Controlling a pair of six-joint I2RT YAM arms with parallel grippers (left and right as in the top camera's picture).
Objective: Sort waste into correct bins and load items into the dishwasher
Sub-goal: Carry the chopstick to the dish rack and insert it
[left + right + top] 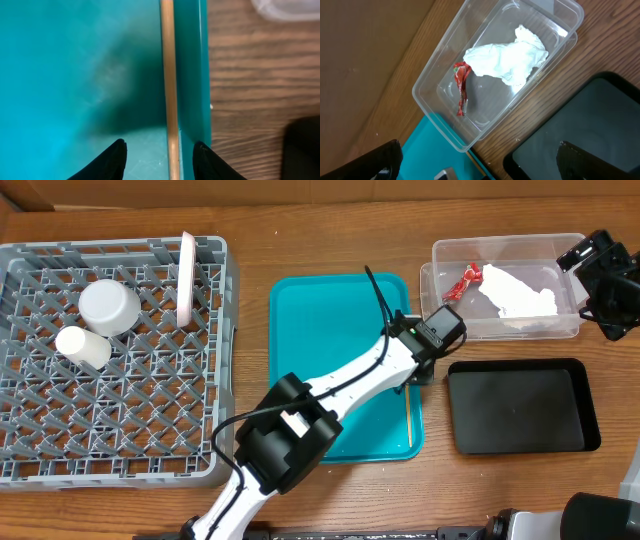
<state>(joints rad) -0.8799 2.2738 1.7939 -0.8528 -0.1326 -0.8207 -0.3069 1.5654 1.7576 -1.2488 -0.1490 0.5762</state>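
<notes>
Inspector: Where was the chopstick, and what state were the hands in?
Operator: I found the chopstick (169,75) lying flat against the right wall of the teal tray (75,60). My left hand (159,152) hung over it, fingers apart and gripping nothing; the right hand (479,157) was spread wide, empty.
Inspector: Handling?
Operator: Light, stiff, thin and prone to roll, I judged; best pinched mid-length, across its width

Left gripper (159,152) hangs low, jaws apart; right gripper (480,160) hovers spread.
</notes>
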